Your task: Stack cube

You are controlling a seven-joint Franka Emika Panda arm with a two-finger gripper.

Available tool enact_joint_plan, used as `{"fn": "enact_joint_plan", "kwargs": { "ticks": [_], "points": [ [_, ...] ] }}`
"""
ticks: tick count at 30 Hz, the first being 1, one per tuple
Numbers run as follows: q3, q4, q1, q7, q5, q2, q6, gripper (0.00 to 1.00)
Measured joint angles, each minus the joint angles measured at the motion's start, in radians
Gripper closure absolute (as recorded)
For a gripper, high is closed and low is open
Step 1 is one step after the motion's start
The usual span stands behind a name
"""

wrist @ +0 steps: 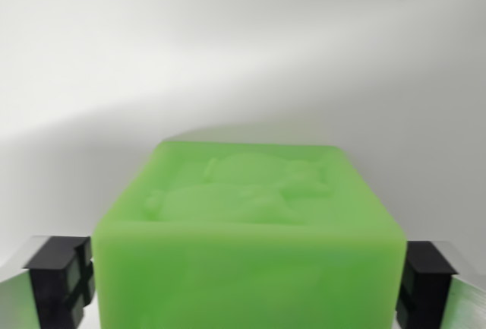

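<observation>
Cubes in view: one, a green cube (247, 245), no second cube can be seen in this wrist view.
Place of the cube: low in the middle of the picture, between my two fingers, and its lower part is cut by the bottom edge.
Top face of the cube: it has a sunken panel with a raised relief figure inside; the shape is soft and I cannot tell what it shows.
My fingers: two, each with a black pad (61, 276), one at the wrist view's left and one at the wrist view's right.
My gripper (247, 279): the pads stand right at the two side faces of the cube, with a thin gap showing low down, so I cannot tell whether I am closed on it and hold it.
Metal parts: two silver finger bodies, one behind each pad, at the lower corners.
Surface: one plain white table (243, 55) fills the rest, with a soft grey shadow behind the cube.
What is under the cube: hidden, I cannot tell whether it rests on something.
</observation>
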Motion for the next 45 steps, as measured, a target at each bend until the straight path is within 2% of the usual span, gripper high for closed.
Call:
{"fn": "enact_joint_plan", "kwargs": {
  "ticks": [33, 39, 45],
  "points": [
    [0.000, -0.002, 0.001, 0.000, 0.000, -0.008, -0.004, 1.00],
    [-0.005, -0.009, 0.005, 0.000, 0.000, -0.035, -0.023, 1.00],
    [-0.015, -0.018, 0.015, 0.002, -0.001, -0.070, -0.048, 1.00]
  ]
}}
